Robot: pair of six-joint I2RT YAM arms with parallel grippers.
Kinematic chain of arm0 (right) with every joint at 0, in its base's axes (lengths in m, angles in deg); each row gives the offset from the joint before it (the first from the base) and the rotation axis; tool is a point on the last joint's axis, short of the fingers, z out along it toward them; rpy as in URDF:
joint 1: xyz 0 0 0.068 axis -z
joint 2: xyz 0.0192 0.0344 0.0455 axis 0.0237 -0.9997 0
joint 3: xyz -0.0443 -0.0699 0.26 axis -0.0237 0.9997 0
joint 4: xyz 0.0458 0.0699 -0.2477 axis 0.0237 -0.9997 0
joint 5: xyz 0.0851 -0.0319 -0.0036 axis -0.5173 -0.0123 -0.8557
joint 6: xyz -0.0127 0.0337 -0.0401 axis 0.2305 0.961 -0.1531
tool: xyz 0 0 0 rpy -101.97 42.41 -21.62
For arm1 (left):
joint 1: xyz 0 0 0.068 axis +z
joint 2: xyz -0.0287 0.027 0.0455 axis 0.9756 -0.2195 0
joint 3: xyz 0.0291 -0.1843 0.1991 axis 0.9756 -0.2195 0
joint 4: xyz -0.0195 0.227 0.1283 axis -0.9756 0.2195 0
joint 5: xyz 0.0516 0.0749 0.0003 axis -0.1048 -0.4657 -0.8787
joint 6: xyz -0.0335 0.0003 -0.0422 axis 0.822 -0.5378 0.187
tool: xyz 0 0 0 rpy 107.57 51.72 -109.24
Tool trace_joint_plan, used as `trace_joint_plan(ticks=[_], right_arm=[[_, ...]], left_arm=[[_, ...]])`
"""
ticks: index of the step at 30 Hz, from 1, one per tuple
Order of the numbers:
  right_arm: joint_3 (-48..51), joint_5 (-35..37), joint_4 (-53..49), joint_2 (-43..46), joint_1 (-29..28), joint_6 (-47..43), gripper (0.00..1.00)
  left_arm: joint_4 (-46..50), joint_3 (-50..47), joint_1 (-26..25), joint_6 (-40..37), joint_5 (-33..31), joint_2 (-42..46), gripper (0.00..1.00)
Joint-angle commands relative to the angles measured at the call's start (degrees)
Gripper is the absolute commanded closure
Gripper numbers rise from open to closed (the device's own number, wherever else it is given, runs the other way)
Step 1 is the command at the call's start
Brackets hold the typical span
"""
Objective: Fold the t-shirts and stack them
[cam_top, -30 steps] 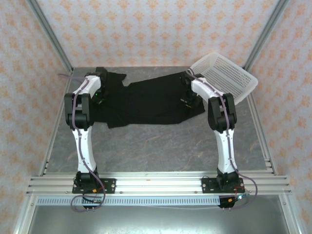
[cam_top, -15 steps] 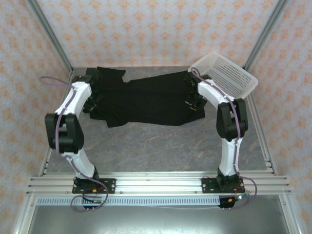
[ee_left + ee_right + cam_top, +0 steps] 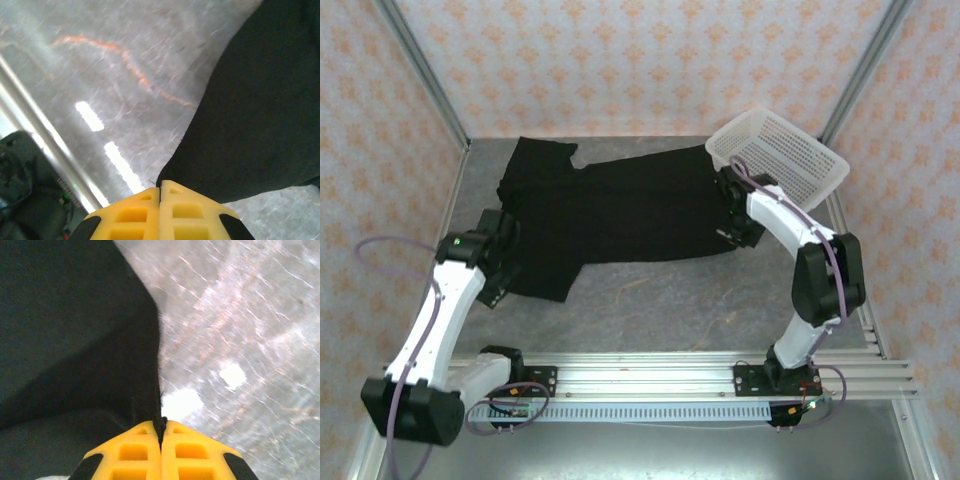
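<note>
The t-shirt [image 3: 620, 210] lies spread across the far half of the grey table, plain black side up, no print visible. My left gripper [image 3: 506, 266] is at its near left corner, shut on the cloth. In the left wrist view the yellow fingertips [image 3: 172, 192] meet on the tip of the black fabric [image 3: 260, 110]. My right gripper [image 3: 733, 220] is at the shirt's right end, beside the basket. In the right wrist view a fold of the black cloth [image 3: 75, 340] is pinched between its shut fingertips [image 3: 145, 432].
A white mesh basket [image 3: 790, 160] stands tilted at the back right corner, close to the right arm. Patterned walls close in the table at the back and both sides. Aluminium rails [image 3: 640, 378] run along the near edge. Bare table [image 3: 660, 300] lies in front of the shirt.
The left arm has swung out and drawn its corner of the shirt toward the near left. The right gripper has shifted a little nearer and rightward, and the shirt now lies wider.
</note>
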Motion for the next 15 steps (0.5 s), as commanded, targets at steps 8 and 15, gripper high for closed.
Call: trace_joint_plan(ticks=[8,15], right_arm=[[10.8,4.7,0.1,11.9,2.0,-1.3,1.0],[14.4,5.3,-0.5,14.9,2.3,-1.8,1.0]], left_arm=[[14.6,-0.6,-1.4,7.9,5.4,13.2,1.0],[18.9,-2.2,-1.5,9.3,8.8,18.1,1.0]])
